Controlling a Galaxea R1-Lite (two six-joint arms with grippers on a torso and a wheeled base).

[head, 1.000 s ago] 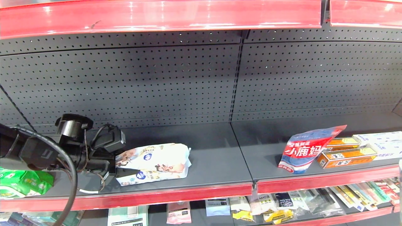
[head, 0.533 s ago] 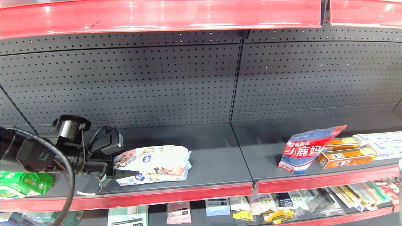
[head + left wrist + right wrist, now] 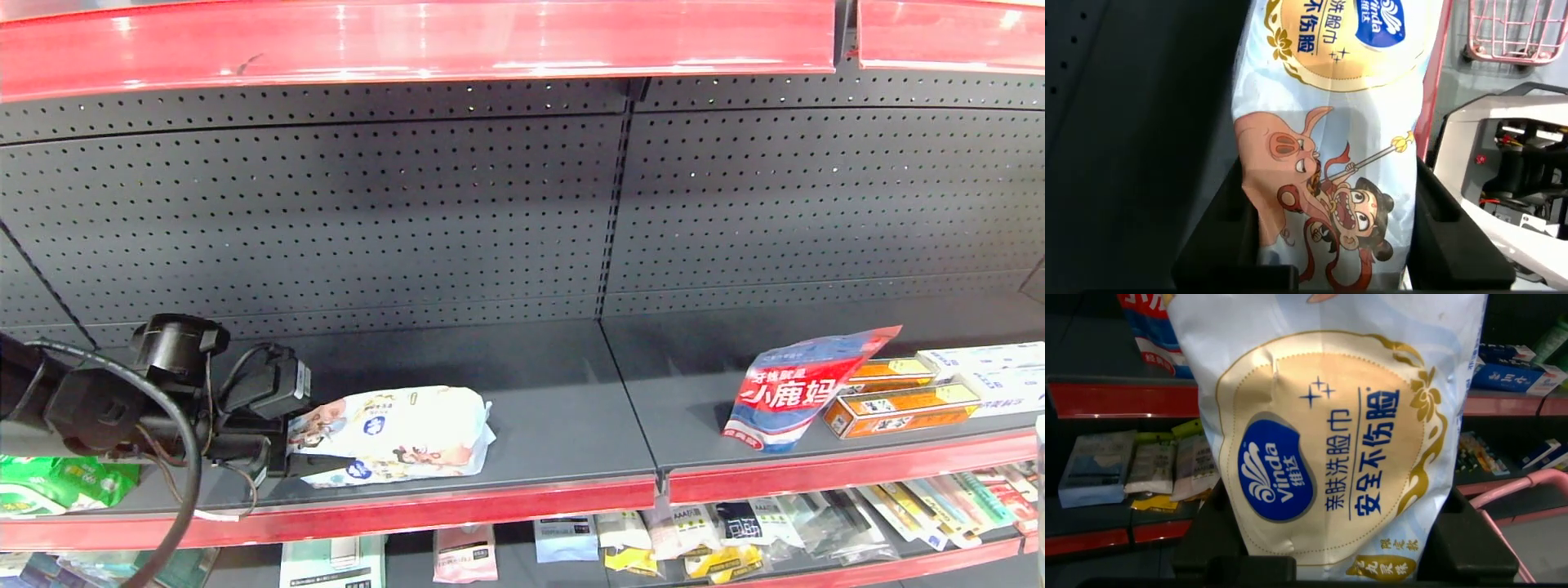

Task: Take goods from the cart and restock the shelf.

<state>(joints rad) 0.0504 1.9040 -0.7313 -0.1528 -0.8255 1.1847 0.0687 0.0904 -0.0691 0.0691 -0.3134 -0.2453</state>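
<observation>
placing step imo: left gripper (image 3: 290,433) pinches the soft white cartoon-print tissue pack (image 3: 400,429), lying on the grey shelf deck (image 3: 555,408) near its front edge. next: let go, back out. right gripper (image 3: 1339,539) clamps a second white pack (image 3: 1331,416).

The shelf pack (image 3: 1331,122) carries a blue oval logo with white lettering and a row of blue characters in a gold-edged panel, partly cut off. The second pack (image 3: 1331,441) bears the same logo, two rows of blue characters with a line between them, and small characters on a gold tab. The pouch (image 3: 796,392) shows large white characters on red. Print on the boxes (image 3: 902,408) is too small to read.
</observation>
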